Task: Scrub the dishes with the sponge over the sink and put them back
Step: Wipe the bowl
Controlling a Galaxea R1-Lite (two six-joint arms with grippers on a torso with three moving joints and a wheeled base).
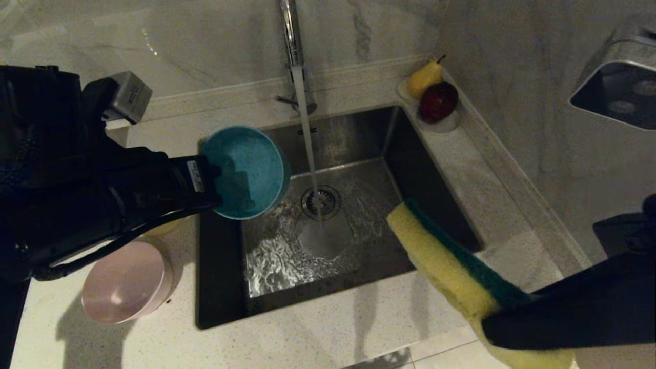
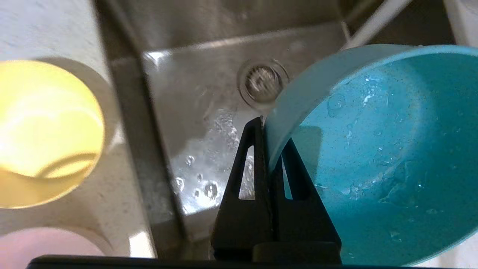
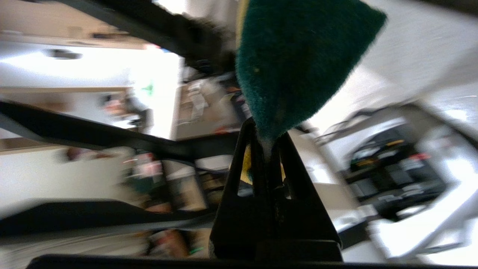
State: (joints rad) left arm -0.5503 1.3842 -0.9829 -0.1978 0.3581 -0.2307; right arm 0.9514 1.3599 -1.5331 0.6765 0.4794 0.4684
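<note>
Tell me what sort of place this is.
Most likely a home kitchen: a stainless steel sink sunk into a pale speckled stone counter, water running from a chrome tap, and a pear and an apple on a small dish in the corner.

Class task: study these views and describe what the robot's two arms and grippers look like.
Both arms are matte black. The left arm carries a white printed label, a black cable looping beneath and a grey box-shaped module. Each gripper, left and right, has black wedge-shaped fingers with triangular cut-outs.
</note>
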